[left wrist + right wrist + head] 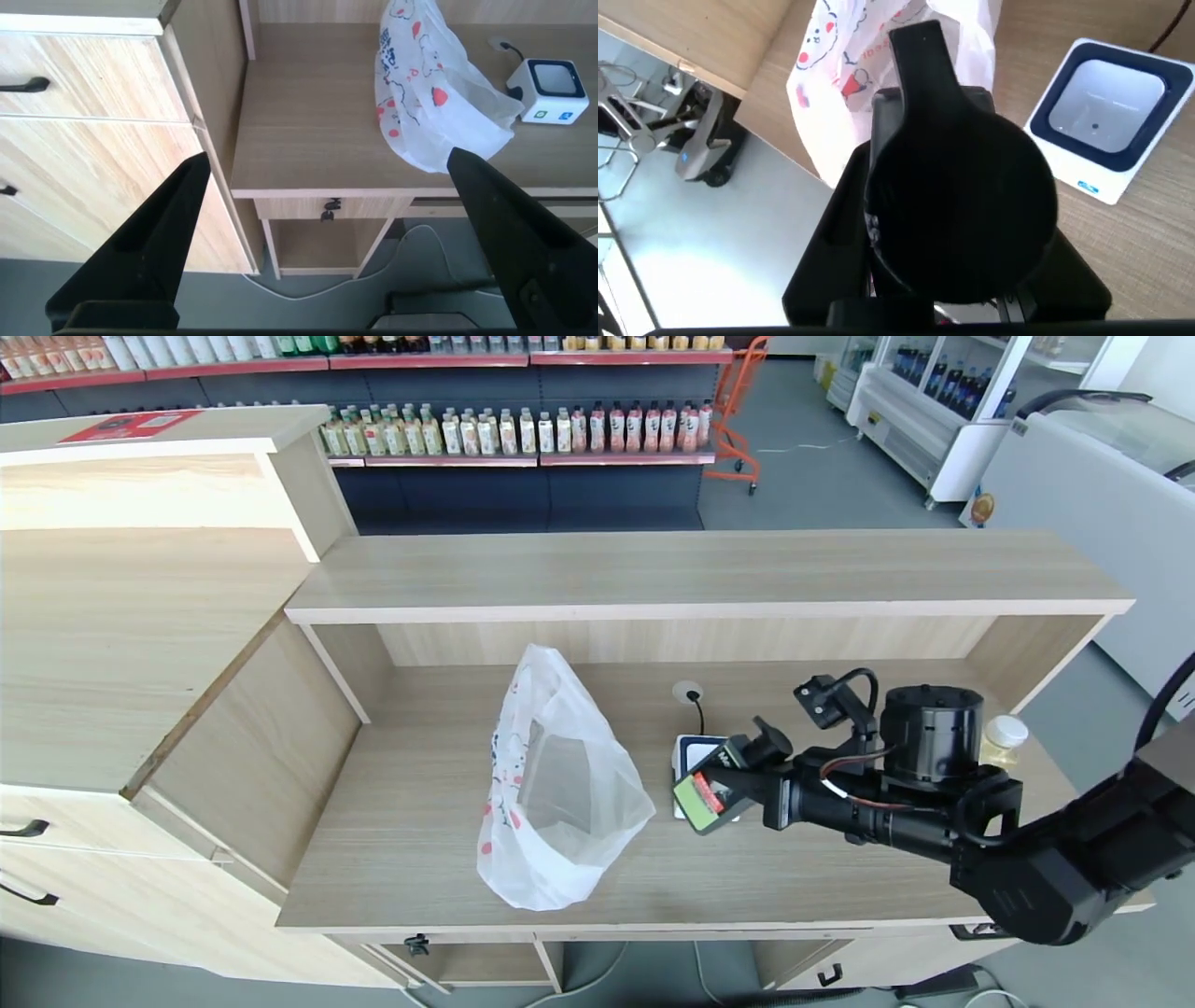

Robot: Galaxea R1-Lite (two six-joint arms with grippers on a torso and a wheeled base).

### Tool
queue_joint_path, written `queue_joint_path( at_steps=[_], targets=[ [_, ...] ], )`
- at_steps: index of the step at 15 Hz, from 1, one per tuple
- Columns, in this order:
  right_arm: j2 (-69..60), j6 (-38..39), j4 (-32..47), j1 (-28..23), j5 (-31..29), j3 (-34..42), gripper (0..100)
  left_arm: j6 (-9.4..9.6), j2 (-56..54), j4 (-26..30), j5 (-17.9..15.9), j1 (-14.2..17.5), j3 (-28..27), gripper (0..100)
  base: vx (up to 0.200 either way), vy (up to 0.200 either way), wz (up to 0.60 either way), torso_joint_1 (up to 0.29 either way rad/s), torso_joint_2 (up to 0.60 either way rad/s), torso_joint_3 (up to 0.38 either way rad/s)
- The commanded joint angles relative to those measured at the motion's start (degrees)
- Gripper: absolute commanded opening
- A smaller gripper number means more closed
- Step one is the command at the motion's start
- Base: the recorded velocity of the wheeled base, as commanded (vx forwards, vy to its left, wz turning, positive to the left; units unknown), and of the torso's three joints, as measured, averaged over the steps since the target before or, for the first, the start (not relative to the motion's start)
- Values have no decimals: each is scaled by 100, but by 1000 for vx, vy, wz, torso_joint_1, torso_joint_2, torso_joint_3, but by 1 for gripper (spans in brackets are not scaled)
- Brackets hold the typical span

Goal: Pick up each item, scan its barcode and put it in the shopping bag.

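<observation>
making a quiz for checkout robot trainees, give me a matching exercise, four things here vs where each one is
Things:
1 shopping bag
2 scanner
3 green-labelled item
4 bottle

Places:
a held in the right gripper
b far right end of the counter
c slumped on the counter, left of the scanner
d mid-counter, its cable running toward the back

Pairs: 1-c, 2-d, 3-a, 4-b

Wooden checkout counter point(709, 569) before grey floor point(822, 476), drink shelves point(448, 460) and freezers point(1092, 485).
</observation>
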Motion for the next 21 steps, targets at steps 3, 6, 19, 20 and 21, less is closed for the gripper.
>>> queue_joint_path(
  at_steps=[3,6,19,20,21],
  targets=[
    [1379,-979,31,313,12,-1110,0,0,-2,-1,1,0,1,100,0,0,0,0,0,0],
    [2153,-1700,31,595,-5,-2025,0,0,-2,-1,1,0,1,100,0,0,0,0,0,0],
    [3568,-2974,40,911,12,-3835,100,0,-2,-1,1,0,1,100,0,0,0,0,0,0],
    [3480,-2798,49,902,12,-3809,100,0,-2,-1,1,0,1,100,0,0,0,0,0,0],
    [3295,-2429,110,894,12,-3782,100,0,-2,-1,1,0,1,100,0,0,0,0,0,0]
  ],
)
